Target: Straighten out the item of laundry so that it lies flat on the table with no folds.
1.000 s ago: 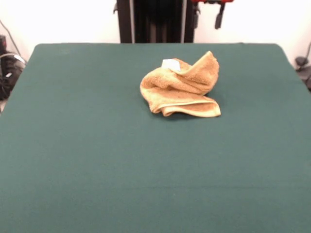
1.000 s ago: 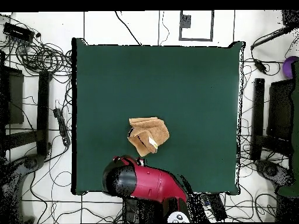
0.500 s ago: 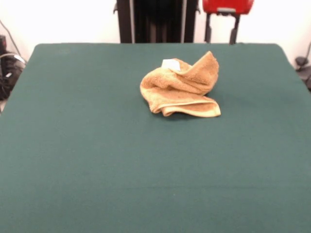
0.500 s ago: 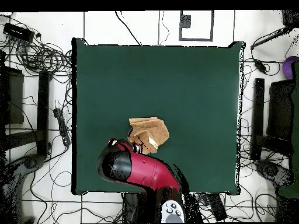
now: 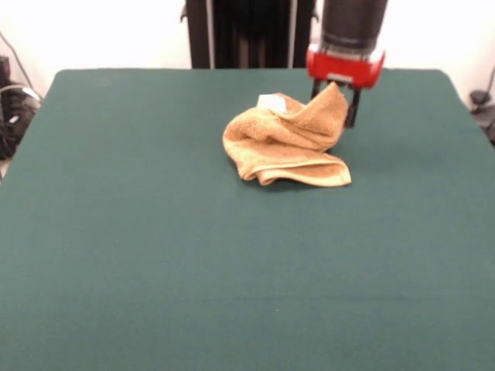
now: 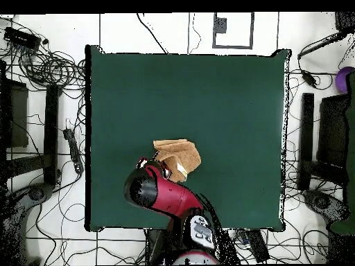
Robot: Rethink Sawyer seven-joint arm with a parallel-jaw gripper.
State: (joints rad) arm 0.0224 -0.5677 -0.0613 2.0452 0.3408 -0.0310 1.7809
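Note:
The item of laundry, a mustard-orange terry towel, lies crumpled on the table right of centre toward the far side. A white tag shows at its top and one corner stands up in a peak on the right. My gripper hangs open just behind that peak, one finger showing to the right of it, the other partly hidden by the cloth. In the overhead view the towel sits bunched on the table, and the arm covers its lower left edge and hides part of the gripper.
Dark green cloth stretches wide around the towel on every side. Off the table, cables and stands crowd the floor in the overhead view.
The gripper has come down from the top edge to the towel's raised right corner. In the overhead view the arm has swung in over the towel's edge. The towel has not moved.

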